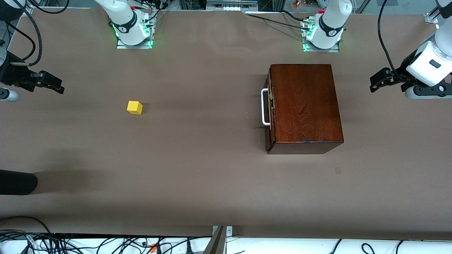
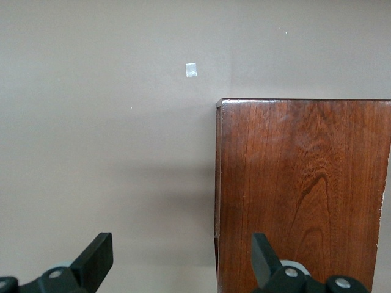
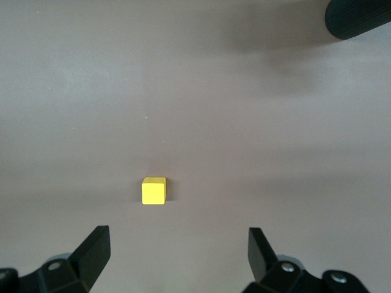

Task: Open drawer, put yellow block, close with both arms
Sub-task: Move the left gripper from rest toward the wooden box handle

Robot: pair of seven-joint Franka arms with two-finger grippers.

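— While both arms wait at the table's ends, we can plan the holds. Where do things lie?

— We see the box (image 1: pixel 305 106) toward the left arm's end, its drawer (image 1: pixel 270 106) shut, with the white handle (image 1: pixel 265 107) facing the middle of the table. The block (image 1: pixel 134 107) sits well apart from it on the bare table (image 1: pixel 212 176), toward the right arm's end.

— And the grippers?

— We find the left gripper (image 1: pixel 379 80) up over its end of the table, beside the box, fingers spread and empty; its wrist view looks down on the box's lid. The right gripper (image 1: pixel 47 83) hangs over its own end, fingers apart too, nothing between them, with the block below in its wrist view.

— How will the block handle?

— We judge it light and stiff, with flat faces that suit a pinch across two opposite sides. It may skid on the smooth cover if one finger touches first, so we would centre on it.

— And the drawer?

— We would hook or pinch the bar at its middle, so the pull runs straight. The glossy box looks heavy, but it might slide rather than open; the other arm could brace it. Whether the drawer runs freely we cannot tell from here.
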